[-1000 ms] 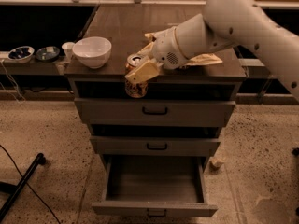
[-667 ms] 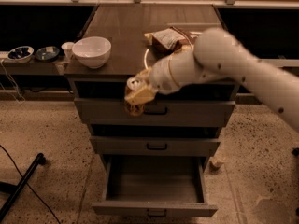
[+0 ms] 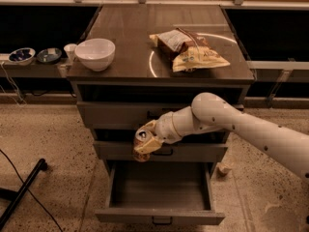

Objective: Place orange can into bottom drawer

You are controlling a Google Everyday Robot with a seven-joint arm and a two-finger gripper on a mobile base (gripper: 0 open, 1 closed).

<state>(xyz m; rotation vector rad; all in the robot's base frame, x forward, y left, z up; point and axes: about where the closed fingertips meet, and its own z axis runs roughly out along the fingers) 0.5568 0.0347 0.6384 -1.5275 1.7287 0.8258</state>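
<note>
My gripper (image 3: 145, 144) is shut on the orange can (image 3: 142, 139), whose silver top faces up and left. It hangs in front of the middle grey drawer (image 3: 193, 152), above the left half of the bottom drawer (image 3: 159, 215). The bottom drawer is pulled out and open, its inside bare. My white arm (image 3: 231, 124) reaches in from the right.
A white bowl (image 3: 95, 53) and one chip bag (image 3: 190, 50) lie on the cabinet top (image 3: 130, 28). Small bowls (image 3: 21, 55) and a cup sit on a shelf at left. A black pole (image 3: 21, 190) lies on the floor at left. A crumpled scrap (image 3: 224, 168) lies right of the cabinet.
My gripper has come down with the can from the cabinet top's front edge, past the top drawer, to the level of the middle drawer.
</note>
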